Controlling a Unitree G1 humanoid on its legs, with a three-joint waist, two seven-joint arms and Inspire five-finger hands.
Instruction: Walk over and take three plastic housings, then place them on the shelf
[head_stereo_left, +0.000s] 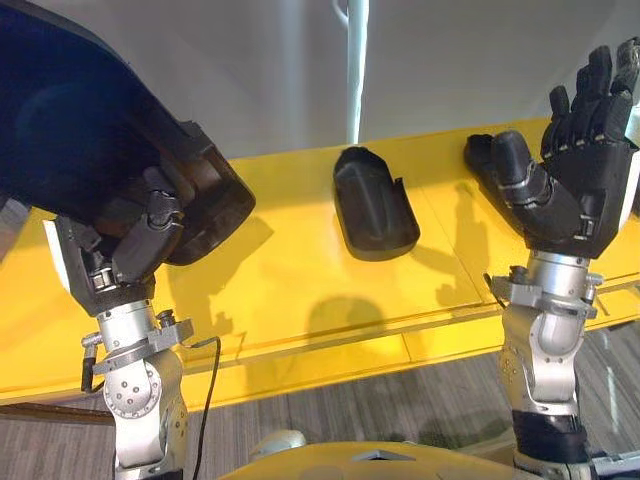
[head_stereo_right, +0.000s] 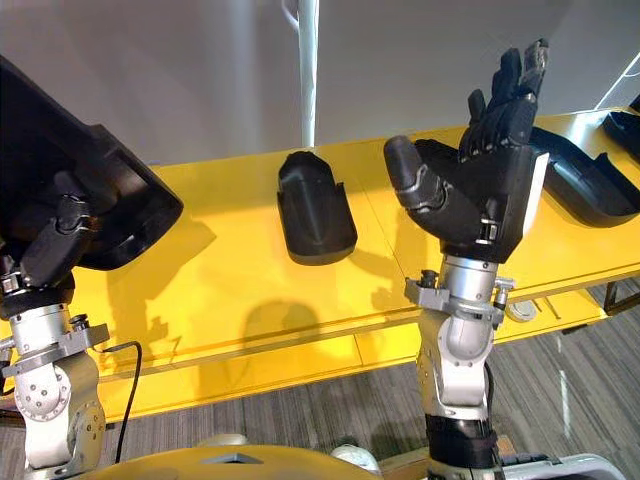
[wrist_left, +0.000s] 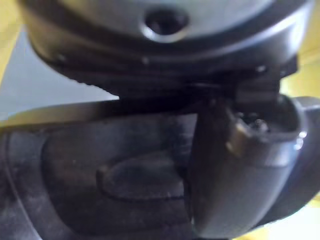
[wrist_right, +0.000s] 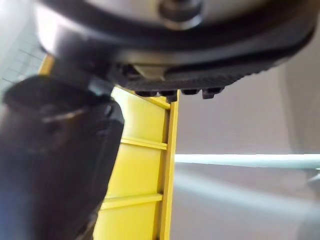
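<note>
Left hand (wrist_left: 165, 60), viewed from very close: its dark bulk is seen along one edge, with a round recessed fitting set in it. The thumb (wrist_left: 240, 170) is curled over a black plastic housing (wrist_left: 100, 175) and is pressed against its matt, slightly dusty face, on which an oval moulded contour is visible. The housing's rounded rim is seen just beside the thumb. Patches of yellow shelf surface (wrist_left: 306, 75) are shown past the housing, and a pale grey area (wrist_left: 45, 95) beside the hand.
</note>
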